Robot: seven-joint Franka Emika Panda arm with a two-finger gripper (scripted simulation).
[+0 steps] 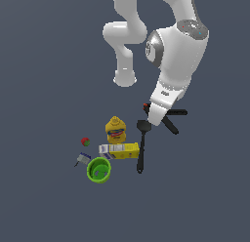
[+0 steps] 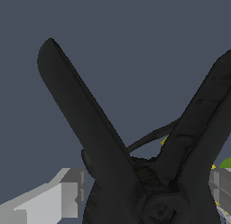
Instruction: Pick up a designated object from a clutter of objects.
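Note:
The black spring clamp [image 1: 172, 118] is held up in the air at the exterior view's right of the clutter, its two handles splayed out from under my hand and its small red tip [image 1: 146, 106] showing beside it. My gripper [image 1: 156, 120] is raised, holding the clamp's middle. In the wrist view the clamp [image 2: 149, 182] fills the picture. Grey fingertips [image 2: 67, 191] press against its body on both sides, so the gripper is shut on it. The black spatula [image 1: 141, 151] lies below the hand.
A yellow mustard bottle [image 1: 115, 129], a yellow-white box [image 1: 120, 150], a green cup [image 1: 99, 170], a small red-green ball [image 1: 85, 141] and a small grey-blue item [image 1: 82, 159] sit close together at the exterior view's left of the clamp.

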